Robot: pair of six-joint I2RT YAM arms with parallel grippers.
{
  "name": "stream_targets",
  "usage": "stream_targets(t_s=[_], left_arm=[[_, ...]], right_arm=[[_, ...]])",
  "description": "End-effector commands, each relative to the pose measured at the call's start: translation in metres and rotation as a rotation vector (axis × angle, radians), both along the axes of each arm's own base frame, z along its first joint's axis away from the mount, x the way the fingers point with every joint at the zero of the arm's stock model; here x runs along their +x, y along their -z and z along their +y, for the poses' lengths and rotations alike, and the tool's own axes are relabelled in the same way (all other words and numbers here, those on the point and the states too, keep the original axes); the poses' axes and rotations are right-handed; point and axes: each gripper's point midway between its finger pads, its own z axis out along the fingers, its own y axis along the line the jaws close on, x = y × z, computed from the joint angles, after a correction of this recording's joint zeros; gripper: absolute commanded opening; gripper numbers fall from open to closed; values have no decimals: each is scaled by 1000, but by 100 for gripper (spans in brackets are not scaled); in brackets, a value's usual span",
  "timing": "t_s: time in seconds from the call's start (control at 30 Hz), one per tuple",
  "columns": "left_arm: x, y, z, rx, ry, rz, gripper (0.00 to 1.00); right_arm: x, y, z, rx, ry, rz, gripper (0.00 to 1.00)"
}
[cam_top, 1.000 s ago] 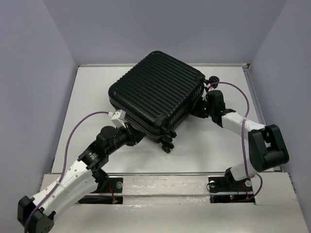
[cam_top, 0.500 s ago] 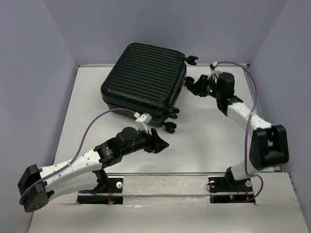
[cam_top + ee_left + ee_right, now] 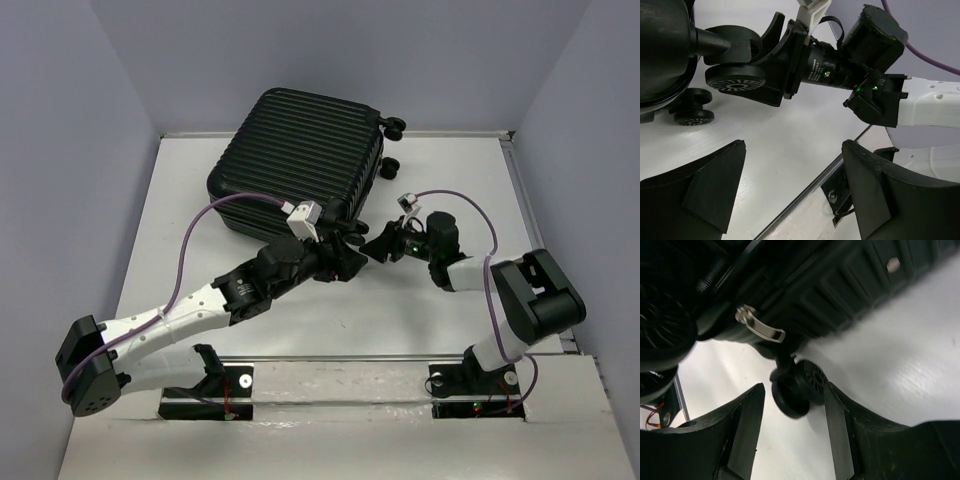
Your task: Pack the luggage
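Clear left and right of the luggage (image 3: 300,160); blocked at its near corner by left gripper (image 3: 352,264), right gripper (image 3: 377,246); walled behind.

Black ribbed luggage (image 3: 297,160) lies closed, far-left.

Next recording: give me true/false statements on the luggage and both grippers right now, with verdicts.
1. The luggage is closed. True.
2. The left gripper holds a piece of clothing. False: its jaws stand open with nothing between them.
3. A wheel of the luggage sits beyond the right gripper's open jaws. True.
4. The luggage stands upright on its wheels. False: it lies flat on the table, ribbed shell up.
5. A silver zipper pull shows in the right wrist view. True.
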Motion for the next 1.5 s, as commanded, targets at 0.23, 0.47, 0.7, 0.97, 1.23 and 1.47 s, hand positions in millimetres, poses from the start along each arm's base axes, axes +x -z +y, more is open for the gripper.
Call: stream_targets(t_s=[0.23, 0.47, 0.7, 0.97, 1.23, 1.47], left_arm=[[27, -17, -1, -34, -92, -37, 88], [37, -6, 4, -23, -116, -24, 84], [47, -6, 3, -30, -126, -22, 82], [56, -6, -3, -37, -128, -23, 76], [72, -8, -8, -52, -144, -28, 70], [93, -10, -20, -57, -170, -42, 61]], right_arm=[[16, -59, 26, 136, -183, -348, 61], [22, -63, 32, 136, -224, -367, 61], [29, -61, 38, 148, -247, -362, 54], [40, -61, 39, 153, -223, -378, 44], [44, -58, 37, 182, -169, -377, 7], [7, -32, 26, 194, -66, -278, 7]])
